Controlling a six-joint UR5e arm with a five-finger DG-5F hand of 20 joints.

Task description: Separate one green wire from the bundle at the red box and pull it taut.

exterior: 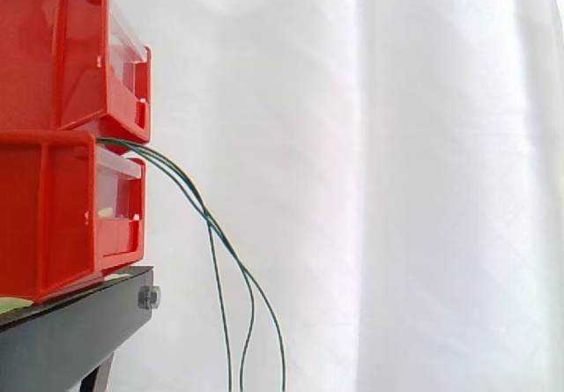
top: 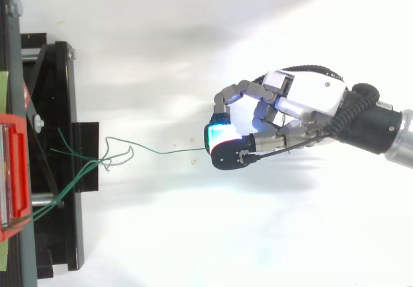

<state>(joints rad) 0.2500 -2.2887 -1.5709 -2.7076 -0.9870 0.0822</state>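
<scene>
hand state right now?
Hand: shut, pinching one thin green wire at its glowing tips.

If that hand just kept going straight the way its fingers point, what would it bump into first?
The hand points left: likely the loose green wires first, then the black stand; depth unclear.
</scene>
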